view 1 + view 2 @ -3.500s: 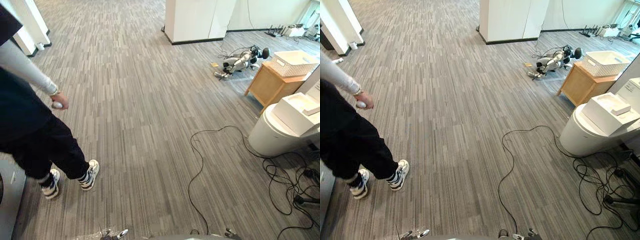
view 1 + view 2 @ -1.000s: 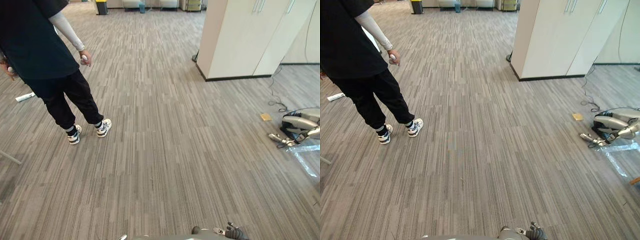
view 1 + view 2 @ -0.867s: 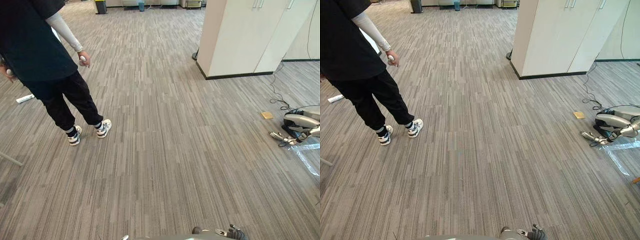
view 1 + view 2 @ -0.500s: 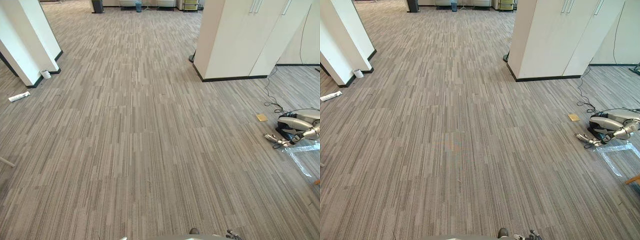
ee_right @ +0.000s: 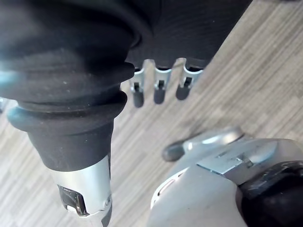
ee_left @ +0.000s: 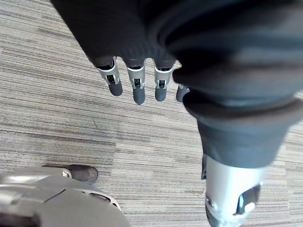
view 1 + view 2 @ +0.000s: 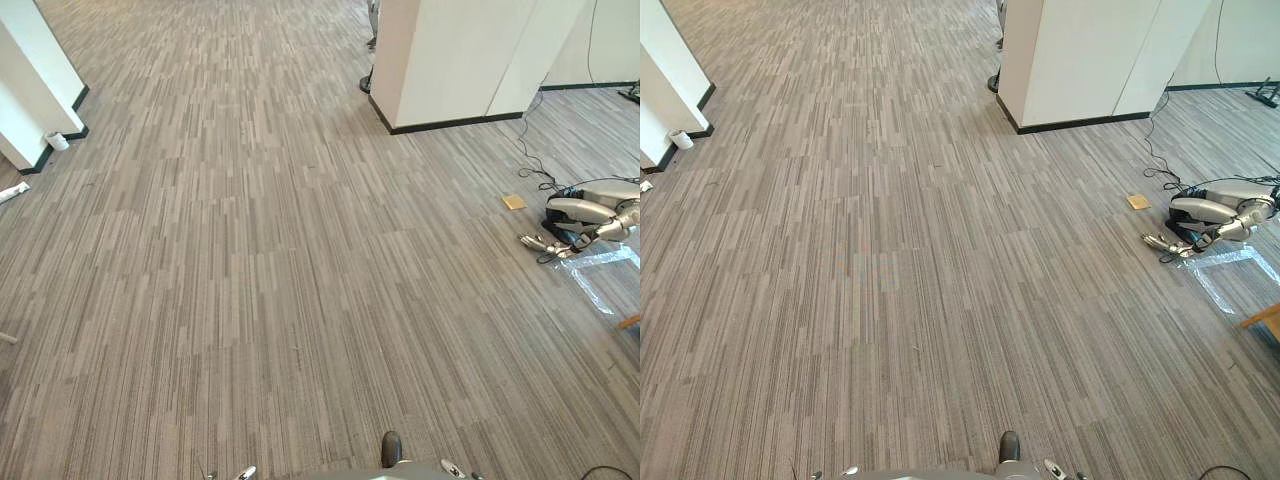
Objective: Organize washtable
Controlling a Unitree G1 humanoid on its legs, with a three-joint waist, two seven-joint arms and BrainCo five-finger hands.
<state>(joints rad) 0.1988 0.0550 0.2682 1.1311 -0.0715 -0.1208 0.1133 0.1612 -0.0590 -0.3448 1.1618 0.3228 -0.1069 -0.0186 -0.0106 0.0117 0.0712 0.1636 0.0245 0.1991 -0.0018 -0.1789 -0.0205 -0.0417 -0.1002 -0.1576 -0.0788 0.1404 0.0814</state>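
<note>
My left hand (image 6: pixel 137 90) hangs over the grey striped carpet (image 7: pixel 260 260), its fingers straight and relaxed with nothing in them. My right hand (image 5: pixel 158 92) hangs the same way on the other side, fingers straight and empty. Ahead of me in the eye views lies a wide stretch of bare carpet.
A white cabinet block with a black base (image 7: pixel 450 60) stands at the back right. A white column (image 7: pixel 30 90) stands at the back left. On the floor at the right lie a loose silver robot arm (image 7: pixel 585 215), a clear plastic sheet (image 7: pixel 600 270), a small tan piece (image 7: pixel 514 202) and a thin cable (image 7: pixel 535 170).
The camera has swung round: the whole picture has shifted. The person in dark clothes who stood at the left a second ago is out of the picture. My hands still hang empty.
</note>
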